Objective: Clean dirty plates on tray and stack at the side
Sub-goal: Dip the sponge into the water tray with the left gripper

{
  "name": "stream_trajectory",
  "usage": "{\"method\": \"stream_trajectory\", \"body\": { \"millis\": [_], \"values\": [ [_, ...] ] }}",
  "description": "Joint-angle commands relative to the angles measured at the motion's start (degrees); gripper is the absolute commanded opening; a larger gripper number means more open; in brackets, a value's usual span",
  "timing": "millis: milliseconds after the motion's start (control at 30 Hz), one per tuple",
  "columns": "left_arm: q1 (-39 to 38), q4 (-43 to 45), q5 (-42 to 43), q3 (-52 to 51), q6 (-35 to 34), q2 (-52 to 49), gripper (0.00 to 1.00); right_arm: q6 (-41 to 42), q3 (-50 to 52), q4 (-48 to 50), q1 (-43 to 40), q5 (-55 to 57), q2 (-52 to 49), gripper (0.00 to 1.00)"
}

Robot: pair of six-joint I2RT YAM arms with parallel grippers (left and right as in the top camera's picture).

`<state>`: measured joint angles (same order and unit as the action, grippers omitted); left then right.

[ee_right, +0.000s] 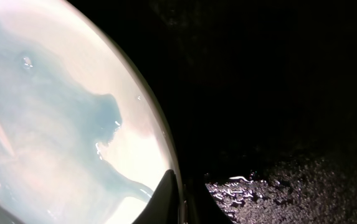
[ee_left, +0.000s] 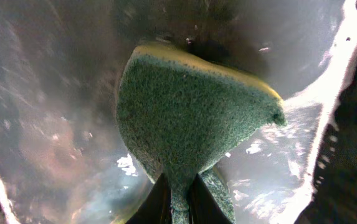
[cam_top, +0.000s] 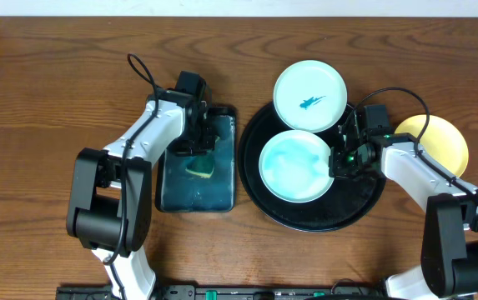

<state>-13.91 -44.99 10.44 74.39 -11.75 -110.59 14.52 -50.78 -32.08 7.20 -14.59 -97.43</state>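
Observation:
The round black tray [cam_top: 259, 200] holds a bluish-white plate [cam_top: 295, 165] smeared pale teal all over. A second bluish-white plate [cam_top: 309, 94] with a teal smear rests on the tray's far rim. The pale yellow plate [cam_top: 443, 140] lies on the table to the right. My right gripper [cam_top: 336, 165] is shut on the right rim of the smeared plate [ee_right: 53, 118], one finger on each side of the rim [ee_right: 177, 202]. My left gripper [cam_top: 197, 154] is shut on the green-yellow sponge [ee_left: 190, 112], pressing it against the small wet tray [ee_left: 53, 124].
The small dark rectangular tray [cam_top: 195, 193] sits left of the round tray and is wet. Bare wooden table lies to the far left and along the front edge. The wet black tray floor [ee_right: 290, 180] shows beside the plate.

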Motion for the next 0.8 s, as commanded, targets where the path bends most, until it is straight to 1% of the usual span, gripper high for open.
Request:
{"method": "stream_trajectory", "body": {
  "millis": [0, 167, 300, 467, 767],
  "values": [
    [0.13, -1.22, 0.90, 2.25, 0.17, 3.21, 0.07, 0.22, 0.42, -0.26, 0.39, 1.70, -0.42, 0.07],
    [0.13, -1.51, 0.81, 2.73, 0.17, 9.62, 0.08, 0.22, 0.42, 0.09, 0.39, 1.70, -0.42, 0.09],
    [0.13, -1.40, 0.48, 2.71, 0.15, 11.10, 0.08, 0.22, 0.42, 0.37, 0.39, 1.68, -0.42, 0.11],
    [0.07, -1.42, 0.48, 2.21, 0.13, 8.92, 0.08, 0.22, 0.42, 0.87, 0.39, 1.70, -0.42, 0.12],
    [0.07, -1.40, 0.50, 1.53, 0.13, 1.16, 0.08, 0.22, 0.42, 1.01, 0.39, 1.68, -0.42, 0.08]
  ]
}}
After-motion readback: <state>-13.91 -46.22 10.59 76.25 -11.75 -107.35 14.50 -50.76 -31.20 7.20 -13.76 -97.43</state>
